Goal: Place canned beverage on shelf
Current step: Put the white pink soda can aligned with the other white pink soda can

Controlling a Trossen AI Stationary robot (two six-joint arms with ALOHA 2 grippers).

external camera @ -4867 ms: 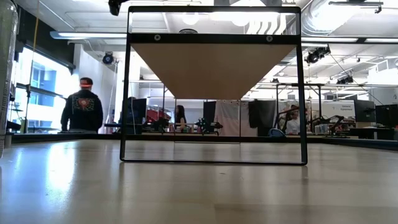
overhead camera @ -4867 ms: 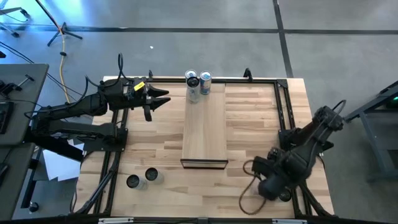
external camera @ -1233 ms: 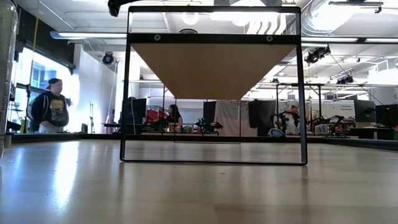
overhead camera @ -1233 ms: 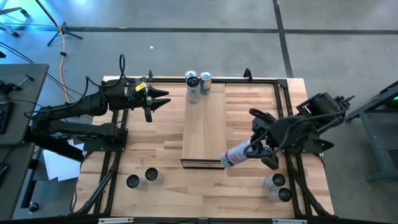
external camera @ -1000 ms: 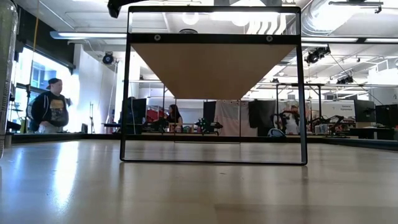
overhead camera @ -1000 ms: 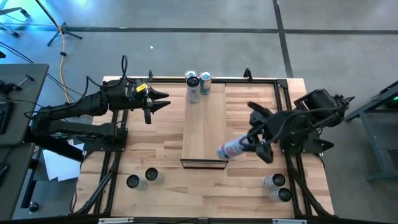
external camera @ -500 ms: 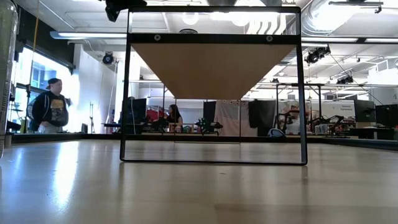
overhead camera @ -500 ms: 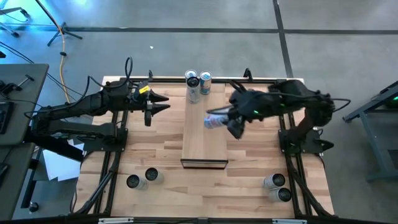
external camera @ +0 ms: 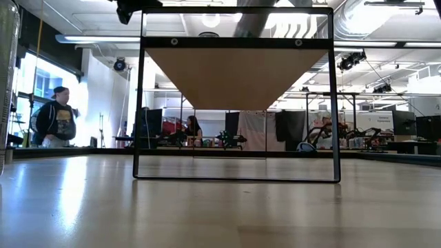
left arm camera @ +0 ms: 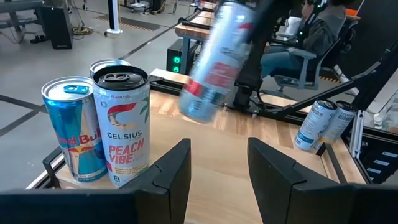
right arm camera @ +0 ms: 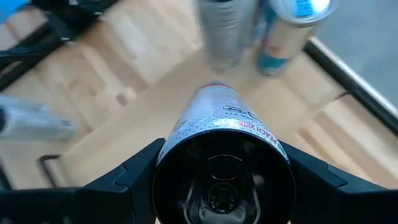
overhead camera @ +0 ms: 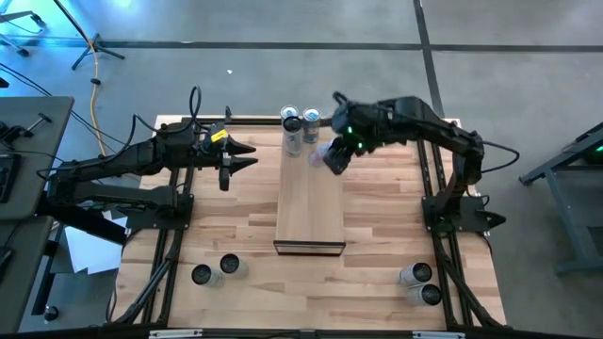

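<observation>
Since half a second ago, my right gripper (overhead camera: 332, 156) has carried the white-and-red aluminium drink can (left arm camera: 214, 59) farther along the long light-wood shelf (overhead camera: 309, 193) toward its far end. It now hangs tilted above the shelf's right edge, just beside the three upright cans already standing at the far end: a white peach-labelled can (left arm camera: 123, 127), a blue-and-silver can (left arm camera: 72, 126) and another behind them. My right fingers (right arm camera: 136, 173) are pinching the white-and-red can on both sides, its top toward the wrist camera. My left gripper (overhead camera: 242, 155) waits over the bench's far left part, well apart from the shelf, its two dark fingers (left arm camera: 171, 174) a little parted and holding nothing. Two more cans (overhead camera: 216, 269) stand near the bench's near left corner, and another pair (overhead camera: 418, 282) near its near right corner.
</observation>
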